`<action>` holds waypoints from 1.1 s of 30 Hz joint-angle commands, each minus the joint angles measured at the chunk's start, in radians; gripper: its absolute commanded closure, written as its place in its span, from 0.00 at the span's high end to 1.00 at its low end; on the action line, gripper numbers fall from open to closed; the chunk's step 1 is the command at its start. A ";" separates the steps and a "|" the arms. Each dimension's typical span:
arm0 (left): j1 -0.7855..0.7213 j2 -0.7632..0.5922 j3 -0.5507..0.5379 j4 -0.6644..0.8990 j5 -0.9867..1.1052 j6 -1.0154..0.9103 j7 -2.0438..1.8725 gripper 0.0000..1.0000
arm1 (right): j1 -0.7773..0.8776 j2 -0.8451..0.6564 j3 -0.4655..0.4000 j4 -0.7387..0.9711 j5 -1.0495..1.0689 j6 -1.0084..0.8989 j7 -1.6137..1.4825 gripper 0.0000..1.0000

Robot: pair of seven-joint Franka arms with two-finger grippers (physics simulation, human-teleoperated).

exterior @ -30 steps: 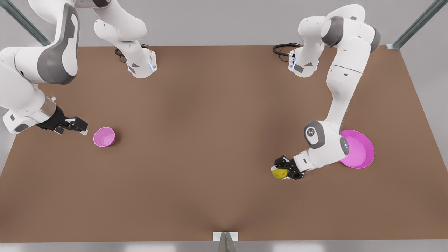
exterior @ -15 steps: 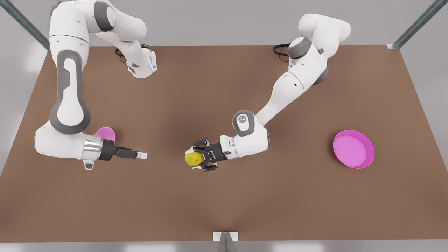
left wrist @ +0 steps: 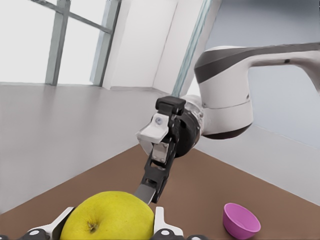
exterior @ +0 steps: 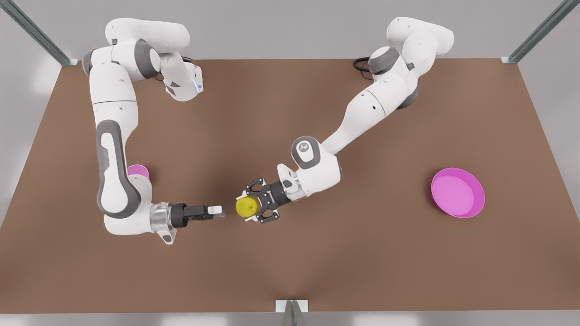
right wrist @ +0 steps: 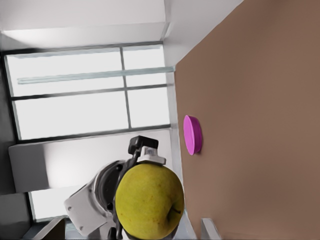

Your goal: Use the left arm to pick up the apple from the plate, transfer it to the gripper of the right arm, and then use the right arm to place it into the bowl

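Observation:
The yellow-green apple (exterior: pixel 246 206) (left wrist: pixel 112 217) hangs above the middle of the table, and my left gripper (exterior: pixel 245 208) (left wrist: pixel 111 220), on the arm at the front view's right, is shut on it. Its pale fingertips (left wrist: pixel 161 218) flank the fruit. My right gripper (exterior: pixel 219 211) (left wrist: pixel 148 192) points at the apple from the front view's left, a small gap away. From the right wrist the apple (right wrist: pixel 149 201) looms close. The pink bowl (exterior: pixel 138 170) (left wrist: pixel 241 220) stands partly hidden behind the right arm. The pink plate (exterior: pixel 472 212) (right wrist: pixel 192 135) lies bare at the front view's right.
The brown table (exterior: pixel 290 113) carries both arm bases at its back edge. A small white bracket (exterior: pixel 292 305) sits at the middle of the front edge. Metal frame posts stand at the back corners.
The left gripper carried the apple from beside the plate to the table's middle. The right gripper swung from beside the bowl toward the centre and now faces the apple closely.

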 commanded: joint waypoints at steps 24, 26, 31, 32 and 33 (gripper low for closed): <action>-0.032 0.011 -0.003 -0.001 -0.003 0.056 0.320 0.88 | 0.087 0.048 0.008 0.001 0.041 0.062 -0.394 0.82; -0.032 0.011 -0.003 -0.001 -0.003 0.056 0.320 0.88 | 0.087 0.046 0.008 0.001 0.041 0.062 -0.391 0.79; -0.032 0.005 -0.002 -0.001 -0.002 0.054 0.293 0.99 | 0.078 0.045 0.005 0.004 0.038 0.059 -0.389 0.79; -0.032 0.003 -0.002 -0.001 -0.002 0.056 0.291 0.99 | 0.065 0.045 -0.001 0.004 0.030 0.051 -0.394 0.79; -0.032 0.003 -0.002 -0.001 -0.002 0.056 0.285 0.99 | 0.061 0.045 -0.001 0.004 0.024 0.051 -0.395 0.79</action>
